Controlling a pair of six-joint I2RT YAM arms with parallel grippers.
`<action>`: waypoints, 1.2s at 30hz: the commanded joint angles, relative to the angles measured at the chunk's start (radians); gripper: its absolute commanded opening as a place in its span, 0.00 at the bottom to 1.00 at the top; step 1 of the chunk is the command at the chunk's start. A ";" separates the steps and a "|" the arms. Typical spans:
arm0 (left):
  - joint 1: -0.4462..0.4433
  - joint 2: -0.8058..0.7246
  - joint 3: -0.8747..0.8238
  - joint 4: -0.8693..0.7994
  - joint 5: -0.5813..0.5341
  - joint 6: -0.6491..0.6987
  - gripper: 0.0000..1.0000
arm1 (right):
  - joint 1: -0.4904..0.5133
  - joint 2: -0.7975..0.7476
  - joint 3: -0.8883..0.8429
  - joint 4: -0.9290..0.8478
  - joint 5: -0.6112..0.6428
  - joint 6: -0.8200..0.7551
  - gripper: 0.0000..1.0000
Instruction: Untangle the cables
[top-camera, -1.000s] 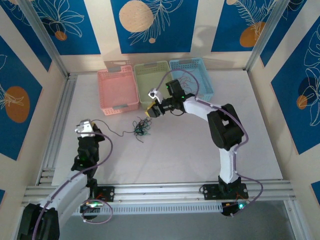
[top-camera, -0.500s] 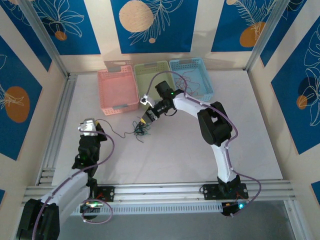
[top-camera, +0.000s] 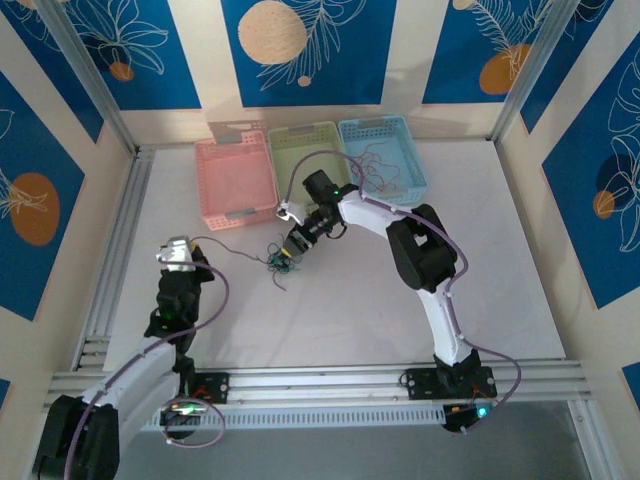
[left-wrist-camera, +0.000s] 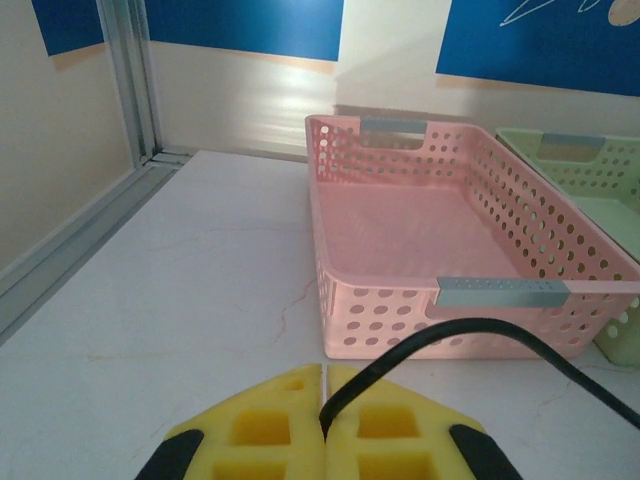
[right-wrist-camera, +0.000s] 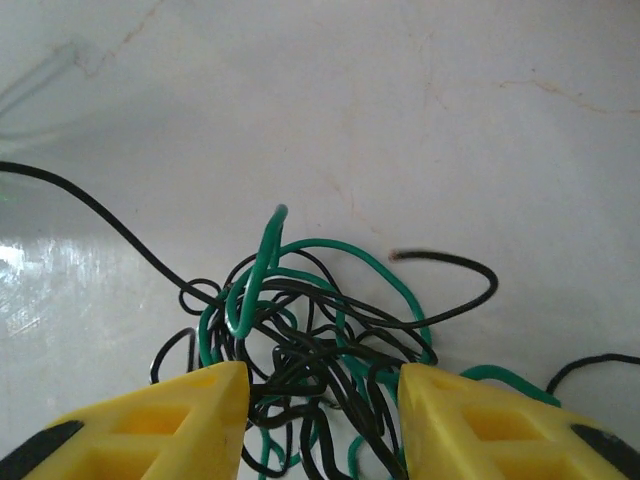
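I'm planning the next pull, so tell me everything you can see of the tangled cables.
The cables form a loose knot of thin, glossy, plastic-coated wires, mostly black and green, lying on the white table. A green loop sticks up from it, and a black end curls out to one side. A long black strand runs off to the left gripper, which is shut on it. The right gripper straddles the knot, fingers open, wires between them.

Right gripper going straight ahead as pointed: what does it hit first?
The right gripper would first meet the tangled clump of thin green and black wires, which its open jaws straddle. The white tabletop lies just behind; depth is unclear.
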 joint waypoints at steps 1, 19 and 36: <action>0.012 0.000 0.029 0.022 0.006 -0.007 0.00 | 0.011 0.032 0.042 -0.044 0.019 -0.047 0.36; 0.013 -0.097 0.008 -0.046 -0.172 -0.056 0.00 | -0.138 -0.283 -0.317 0.471 -0.004 0.133 0.00; 0.013 -0.235 -0.022 -0.138 -0.374 -0.116 0.00 | -0.331 -0.390 -0.494 0.754 0.167 0.369 0.00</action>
